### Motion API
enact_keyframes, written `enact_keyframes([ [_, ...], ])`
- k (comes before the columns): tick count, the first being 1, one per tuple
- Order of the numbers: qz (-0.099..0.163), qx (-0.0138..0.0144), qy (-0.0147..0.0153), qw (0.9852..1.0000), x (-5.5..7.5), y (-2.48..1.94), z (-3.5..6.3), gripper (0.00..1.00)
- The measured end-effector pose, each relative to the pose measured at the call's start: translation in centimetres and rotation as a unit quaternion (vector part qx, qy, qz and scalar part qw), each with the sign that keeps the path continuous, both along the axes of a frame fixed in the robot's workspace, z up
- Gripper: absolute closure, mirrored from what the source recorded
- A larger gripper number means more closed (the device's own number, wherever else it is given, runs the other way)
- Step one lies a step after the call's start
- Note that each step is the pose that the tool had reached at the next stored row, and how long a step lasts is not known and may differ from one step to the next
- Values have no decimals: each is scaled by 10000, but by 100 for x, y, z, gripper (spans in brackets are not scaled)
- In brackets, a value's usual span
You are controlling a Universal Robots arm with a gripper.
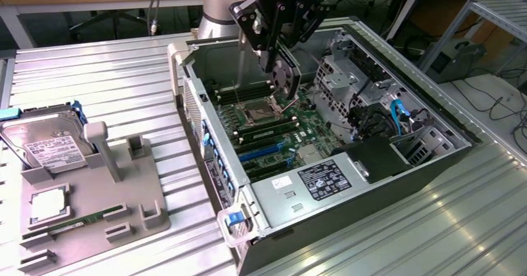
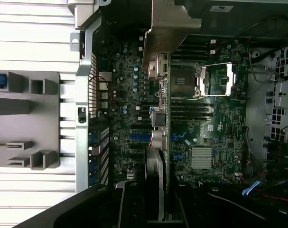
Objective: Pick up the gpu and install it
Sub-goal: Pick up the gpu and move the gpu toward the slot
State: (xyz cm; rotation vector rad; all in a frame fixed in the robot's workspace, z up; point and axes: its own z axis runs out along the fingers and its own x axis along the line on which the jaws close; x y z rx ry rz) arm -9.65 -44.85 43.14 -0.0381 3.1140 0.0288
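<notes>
The jaws are clamped on the graphics card, holding it on edge above the motherboard inside the open computer case. It looks light, stiff and fragile; its top edge, clear of the fan, seems the safest hold.

Edge-on gpu clamped between dark fingers, its silver bracket at the far end, held over the green motherboard inside the open computer case, open CPU socket and small heatsink beside the card, grey parts holder on the ribbed metal surface
</notes>
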Motion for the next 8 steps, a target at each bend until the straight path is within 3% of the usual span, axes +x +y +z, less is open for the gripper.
enact_keyframes([
  [8, 11, 0, 0, 10000, 76, 1, -4, 72],
])
